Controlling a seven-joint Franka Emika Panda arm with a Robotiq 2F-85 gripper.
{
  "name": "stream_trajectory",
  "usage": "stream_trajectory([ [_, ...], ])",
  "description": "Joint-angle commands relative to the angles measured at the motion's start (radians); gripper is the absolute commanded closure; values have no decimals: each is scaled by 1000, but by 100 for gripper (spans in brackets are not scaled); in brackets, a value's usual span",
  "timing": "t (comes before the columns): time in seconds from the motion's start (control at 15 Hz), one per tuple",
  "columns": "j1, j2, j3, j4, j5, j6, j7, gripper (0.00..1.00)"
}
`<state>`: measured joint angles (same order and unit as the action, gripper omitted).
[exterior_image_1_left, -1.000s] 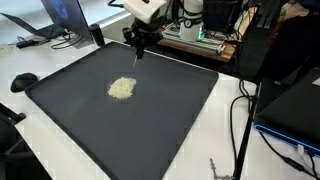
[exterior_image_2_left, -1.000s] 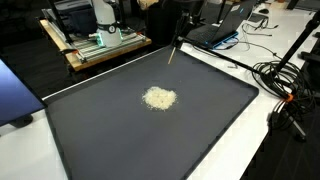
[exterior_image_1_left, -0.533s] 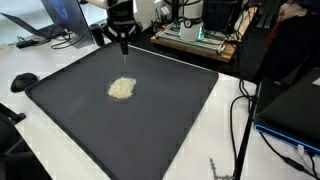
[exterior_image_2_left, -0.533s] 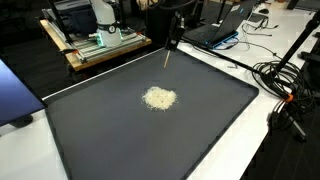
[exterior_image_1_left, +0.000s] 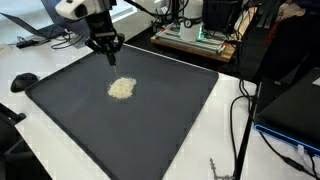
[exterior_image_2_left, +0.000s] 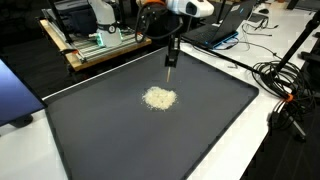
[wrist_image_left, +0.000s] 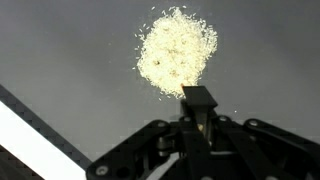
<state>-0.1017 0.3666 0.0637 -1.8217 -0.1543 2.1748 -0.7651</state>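
A small heap of pale grains (exterior_image_1_left: 121, 88) (exterior_image_2_left: 160, 98) lies on a big black mat (exterior_image_1_left: 170, 115) (exterior_image_2_left: 110, 135). My gripper (exterior_image_1_left: 107, 45) (exterior_image_2_left: 172, 44) hangs above the mat's far part, a little beyond the heap. It is shut on a thin wood-coloured tool (exterior_image_2_left: 170, 58) that points down at the mat. In the wrist view the tool's small tip (wrist_image_left: 198, 100) sticks out from between the jaws of the gripper (wrist_image_left: 198, 122), over the heap's near edge. The tool's tip is apart from the grains.
The mat lies on a white table (wrist_image_left: 25, 135). A laptop (exterior_image_1_left: 50, 20) and a dark round object (exterior_image_1_left: 24, 80) sit near one mat corner. Behind the mat stands a wooden board with equipment (exterior_image_2_left: 100, 45). Cables (exterior_image_2_left: 285, 95) trail beside the mat.
The gripper has travelled sideways along the far side of the mat with the tool, coming closer to the heap. The grains have not moved.
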Motion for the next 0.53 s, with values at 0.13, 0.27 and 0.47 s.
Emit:
stream_trajectory([
  [0.13, -35, 111, 2, 81, 90, 50, -49, 97],
  [0.27, -35, 138, -2, 93, 86, 77, -32, 97],
  [0.47, -33, 174, -7, 110, 72, 104, -16, 97],
])
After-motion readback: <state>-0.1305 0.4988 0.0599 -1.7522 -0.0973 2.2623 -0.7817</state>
